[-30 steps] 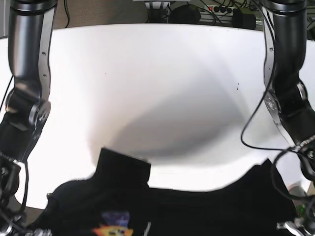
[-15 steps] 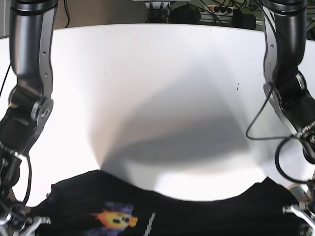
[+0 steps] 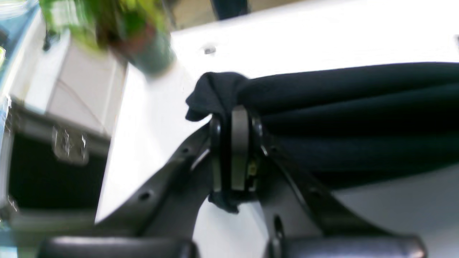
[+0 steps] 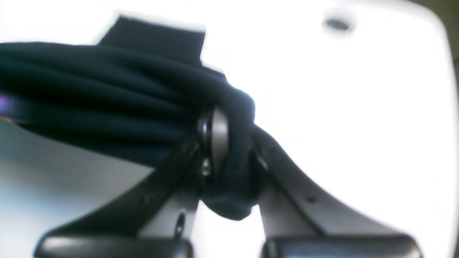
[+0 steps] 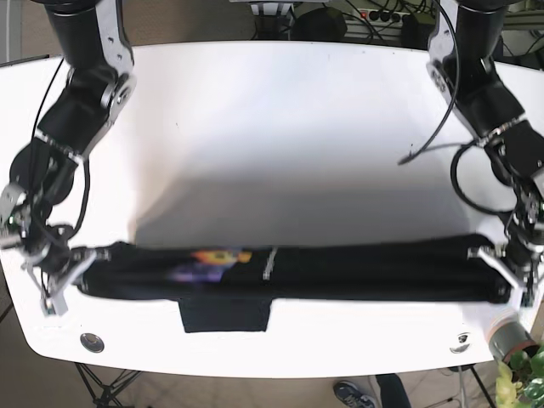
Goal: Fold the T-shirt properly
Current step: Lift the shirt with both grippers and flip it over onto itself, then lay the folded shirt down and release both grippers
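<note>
The black T-shirt (image 5: 340,272) is stretched taut in a long bunched band across the near side of the white table (image 5: 280,136), with a colourful print (image 5: 208,259) showing left of its middle and a flap (image 5: 225,314) hanging below. My left gripper (image 5: 510,276) is shut on the shirt's right end; in the left wrist view the fingers (image 3: 239,143) pinch the cloth (image 3: 340,107). My right gripper (image 5: 58,276) is shut on the left end; the right wrist view shows cloth (image 4: 107,96) wrapped around its fingers (image 4: 218,139).
Two round holes (image 5: 91,342) (image 5: 461,342) sit near the table's front corners. A potted plant (image 5: 518,365) stands just past the front right corner, next to my left arm. Cables and boxes (image 5: 357,21) lie behind the table's far edge.
Both grippers have moved away from the camera, lowering the shirt from a loose spread at the bottom edge into a tight horizontal band. The view now shows the table's front edge.
</note>
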{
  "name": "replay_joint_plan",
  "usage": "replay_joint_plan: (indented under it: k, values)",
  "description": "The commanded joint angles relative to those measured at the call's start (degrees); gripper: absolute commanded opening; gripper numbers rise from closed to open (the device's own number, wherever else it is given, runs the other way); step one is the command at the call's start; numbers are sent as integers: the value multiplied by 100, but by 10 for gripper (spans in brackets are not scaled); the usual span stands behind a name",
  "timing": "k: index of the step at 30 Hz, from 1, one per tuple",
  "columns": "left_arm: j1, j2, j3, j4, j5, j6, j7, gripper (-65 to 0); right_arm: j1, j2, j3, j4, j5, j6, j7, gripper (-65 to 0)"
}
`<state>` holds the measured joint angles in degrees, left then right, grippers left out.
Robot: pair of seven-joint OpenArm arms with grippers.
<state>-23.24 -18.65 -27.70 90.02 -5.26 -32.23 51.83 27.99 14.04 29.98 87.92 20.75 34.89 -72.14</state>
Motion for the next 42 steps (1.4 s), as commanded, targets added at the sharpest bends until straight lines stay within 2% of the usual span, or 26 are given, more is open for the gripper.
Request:
replay_joint_plan:
  k: [1, 4, 10, 13, 20, 25, 38, 40, 42]
  values:
    - [52, -82, -38, 216, 143, 115, -98, -650, -95, -20, 163, 276, 57, -21, 133, -628]
    - [535, 6, -249, 348, 143, -96, -98, -650, -667, -187, 391, 461, 215, -21, 133, -628]
    - [1142, 393, -909, 664, 178, -641, -80, -650, -1484, -380, 453, 672, 250, -21, 133, -628]
    - [1573, 402, -953, 884, 152, -676, -80, -650, -1836, -512, 453, 874, 452, -21, 124, -628]
    - [2223, 630, -1093, 1130, 152, -685, -98, -650, -2469, -530, 453, 1190, 971, -65, 106, -628]
    - [2513, 639, -1463, 1086, 143, -720, -98, -650, -2874, -565, 453, 1393, 1015, -65, 9, -626]
    - [3041, 595, -1471, 1086, 196, -777, -98, -647, -3506, -556, 453, 1419, 1024, -30, -166, -623]
    - [3085, 595, -1471, 1086, 196, -777, -98, -557, -3603, -556, 453, 1419, 1024, -30, -202, -599]
    - [3120, 595, -1480, 1086, 196, -777, -89, -468, -3674, -556, 453, 1419, 1041, -30, -202, -539]
